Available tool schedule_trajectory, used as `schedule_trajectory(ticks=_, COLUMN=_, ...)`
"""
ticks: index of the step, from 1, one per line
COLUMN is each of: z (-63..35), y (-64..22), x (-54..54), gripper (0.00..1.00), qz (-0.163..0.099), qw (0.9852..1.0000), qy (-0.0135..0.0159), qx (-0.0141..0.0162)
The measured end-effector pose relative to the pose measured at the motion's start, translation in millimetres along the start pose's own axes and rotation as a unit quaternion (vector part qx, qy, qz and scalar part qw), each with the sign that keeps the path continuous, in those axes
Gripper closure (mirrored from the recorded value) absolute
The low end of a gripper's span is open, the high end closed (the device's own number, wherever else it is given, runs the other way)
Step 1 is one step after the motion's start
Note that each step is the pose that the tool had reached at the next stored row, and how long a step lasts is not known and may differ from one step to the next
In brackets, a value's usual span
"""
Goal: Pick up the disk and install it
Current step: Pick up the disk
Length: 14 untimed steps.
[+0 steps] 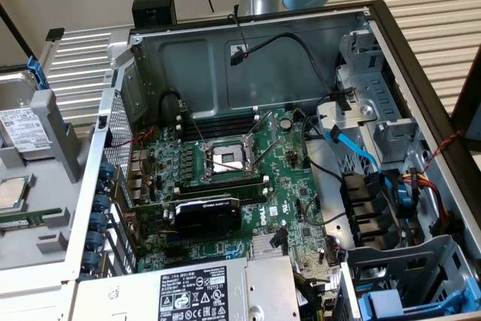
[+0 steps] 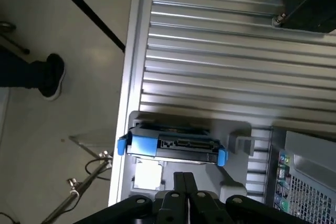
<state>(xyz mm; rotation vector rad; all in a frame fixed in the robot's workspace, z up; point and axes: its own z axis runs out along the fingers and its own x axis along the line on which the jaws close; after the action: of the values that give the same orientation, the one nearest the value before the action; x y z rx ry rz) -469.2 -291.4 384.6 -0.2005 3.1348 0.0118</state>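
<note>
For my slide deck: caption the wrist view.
Shut gripper near the disk in its blue carrier, resting on a grey tray.

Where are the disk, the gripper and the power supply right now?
disk [image 2: 181,144], wrist view, on its connector edge.
gripper [image 2: 184,178], wrist view, between its shut fingertips.
power supply [image 1: 199,291], exterior view, on its white warning label.

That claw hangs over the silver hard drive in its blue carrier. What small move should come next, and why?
Probably open its fingers: the gripper is shut and holds nothing, above the silver-grey hard drive in the blue plastic carrier, so it cannot take hold as it stands.
</note>
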Motion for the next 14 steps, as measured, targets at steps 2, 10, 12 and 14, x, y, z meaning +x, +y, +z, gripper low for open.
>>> schedule_trajectory(ticks=2, z=0.0, y=0.0, x=0.0, gripper=0.89, qz=-0.018, qw=0.9998, qy=0.0001, qx=0.0)
schedule_trajectory(ticks=10, z=0.0, y=0.0, x=0.0, gripper=0.89, qz=-0.091, qw=0.9959, qy=0.0007, qx=-0.0001)
schedule_trajectory(ticks=12, z=0.0, y=0.0, x=0.0, gripper=0.89, qz=-0.109, qw=0.9941, qy=0.0008, qx=-0.0001)
schedule_trajectory(ticks=14, z=0.0, y=0.0, x=0.0, gripper=0.89, qz=-0.127, qw=0.9919, qy=0.001, qx=-0.0001)
